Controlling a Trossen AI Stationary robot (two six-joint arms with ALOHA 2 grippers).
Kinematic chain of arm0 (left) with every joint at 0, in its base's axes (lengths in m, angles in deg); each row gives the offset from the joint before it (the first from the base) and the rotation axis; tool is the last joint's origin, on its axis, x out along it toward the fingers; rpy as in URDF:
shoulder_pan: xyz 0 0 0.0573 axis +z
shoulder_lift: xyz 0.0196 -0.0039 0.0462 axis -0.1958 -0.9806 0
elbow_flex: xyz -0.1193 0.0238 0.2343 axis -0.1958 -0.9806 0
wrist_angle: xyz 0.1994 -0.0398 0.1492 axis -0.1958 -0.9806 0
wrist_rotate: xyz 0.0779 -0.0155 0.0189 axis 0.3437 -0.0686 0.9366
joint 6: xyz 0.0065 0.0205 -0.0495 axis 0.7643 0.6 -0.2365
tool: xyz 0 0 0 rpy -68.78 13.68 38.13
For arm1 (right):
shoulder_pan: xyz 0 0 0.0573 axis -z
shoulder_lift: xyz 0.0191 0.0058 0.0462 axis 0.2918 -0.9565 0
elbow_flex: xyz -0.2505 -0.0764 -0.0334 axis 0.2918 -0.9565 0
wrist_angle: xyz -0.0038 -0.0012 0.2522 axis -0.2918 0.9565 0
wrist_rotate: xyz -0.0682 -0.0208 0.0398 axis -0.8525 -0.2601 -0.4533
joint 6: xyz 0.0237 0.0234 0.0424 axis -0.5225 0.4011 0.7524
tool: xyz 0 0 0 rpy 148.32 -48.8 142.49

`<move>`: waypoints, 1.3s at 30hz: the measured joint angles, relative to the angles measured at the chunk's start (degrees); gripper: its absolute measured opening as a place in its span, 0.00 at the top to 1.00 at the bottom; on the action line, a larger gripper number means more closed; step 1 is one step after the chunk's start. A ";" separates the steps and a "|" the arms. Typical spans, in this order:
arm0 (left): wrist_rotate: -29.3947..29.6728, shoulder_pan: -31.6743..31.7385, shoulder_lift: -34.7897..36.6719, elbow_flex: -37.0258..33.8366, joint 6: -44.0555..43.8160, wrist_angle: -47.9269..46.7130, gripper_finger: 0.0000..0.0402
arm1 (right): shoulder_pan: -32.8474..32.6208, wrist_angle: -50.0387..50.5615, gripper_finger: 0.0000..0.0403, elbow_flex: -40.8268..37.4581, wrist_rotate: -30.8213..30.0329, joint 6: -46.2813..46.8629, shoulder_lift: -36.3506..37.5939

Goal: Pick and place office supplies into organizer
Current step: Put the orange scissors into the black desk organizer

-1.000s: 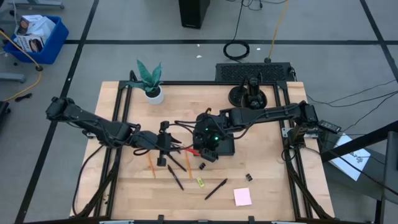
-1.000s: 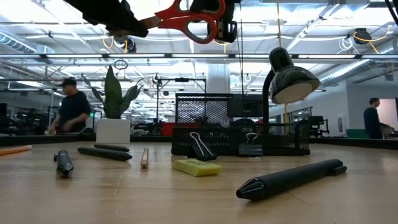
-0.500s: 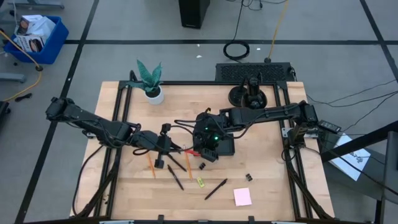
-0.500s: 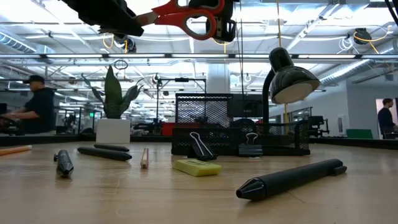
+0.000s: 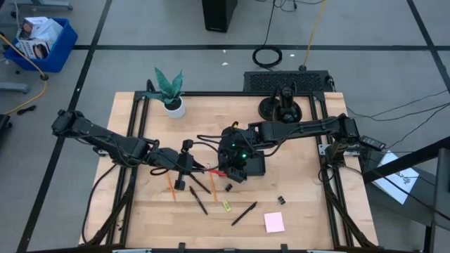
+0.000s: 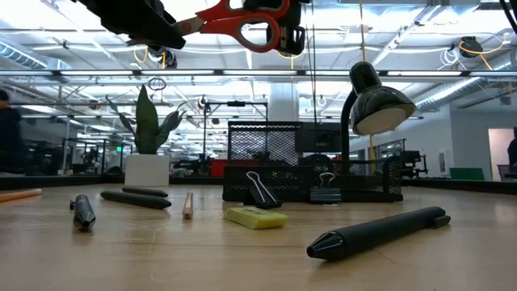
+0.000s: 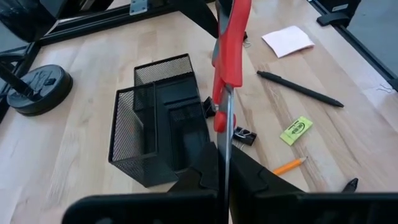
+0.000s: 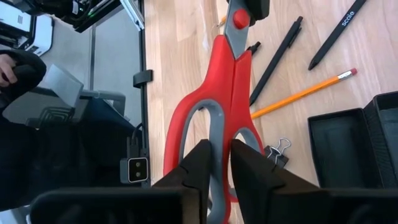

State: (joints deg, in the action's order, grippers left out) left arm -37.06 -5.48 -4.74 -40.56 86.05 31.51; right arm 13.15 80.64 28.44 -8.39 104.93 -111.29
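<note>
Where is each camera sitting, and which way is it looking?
High: above, looking straight down at both arms and the wooden table.
Low: at tabletop height, looking across past the black pen.
Left wrist: behind the left claw, shut on the scissors' blades.
Right wrist: behind the right claw, at the handles.
All four show the red-handled scissors.

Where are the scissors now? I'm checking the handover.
In the low view the red-handled scissors are lifted clear of the table, held between both arms' tools, left of the organizer in the high view.
</note>
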 joint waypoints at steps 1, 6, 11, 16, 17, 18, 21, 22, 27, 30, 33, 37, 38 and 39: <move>0.14 0.00 0.00 0.00 0.00 -0.07 0.99 | 0.00 -0.04 0.85 0.00 -0.03 0.06 0.00; 0.78 -0.02 0.00 0.00 0.44 -0.24 0.99 | 0.00 -0.06 0.84 0.00 -0.11 0.20 0.00; 1.76 -0.64 0.00 0.00 0.66 -0.40 1.00 | 0.00 -0.14 0.84 0.07 -0.22 0.97 0.02; 5.42 -2.18 0.00 0.00 1.51 -0.76 1.00 | 0.86 -0.14 0.84 0.07 0.10 1.07 0.02; 6.14 -2.44 0.00 0.00 1.53 -0.86 1.00 | 1.06 -0.25 0.84 0.07 0.15 1.07 0.02; 6.57 -2.59 0.00 0.00 1.53 -0.92 1.00 | 1.17 -0.43 0.84 0.07 0.21 1.07 0.02; 6.75 -2.69 0.00 0.00 1.77 -1.04 1.00 | 1.20 -0.81 0.84 0.07 0.20 1.08 0.02; 6.75 -2.71 0.00 0.00 1.91 -1.04 1.00 | 1.20 -0.99 0.84 0.07 0.22 1.09 0.02; 6.75 -2.71 0.02 0.00 2.05 -1.38 1.00 | 1.18 -1.21 0.83 0.07 0.20 1.10 0.02; 6.75 -2.71 0.02 0.00 1.99 -1.70 1.00 | 1.20 -1.27 0.80 0.07 0.04 1.25 0.02; 6.74 -2.71 0.02 0.00 1.99 -1.74 1.00 | 1.52 -1.26 0.75 0.07 0.06 1.95 0.02; 6.94 -2.71 0.02 0.00 1.97 -1.91 1.00 | 1.88 -1.21 0.70 0.07 0.15 2.56 0.02; 7.20 -2.79 0.02 0.00 1.97 -1.99 1.00 | 1.88 -1.21 0.70 0.07 0.10 2.54 0.02; 7.47 -2.89 0.02 0.00 1.97 -2.05 1.00 | 1.90 -1.21 0.69 0.07 0.07 2.54 0.02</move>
State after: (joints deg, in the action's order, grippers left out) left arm -29.59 -8.37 -4.72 -40.56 88.01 29.46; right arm 15.06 79.43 28.50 -8.31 107.47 -111.27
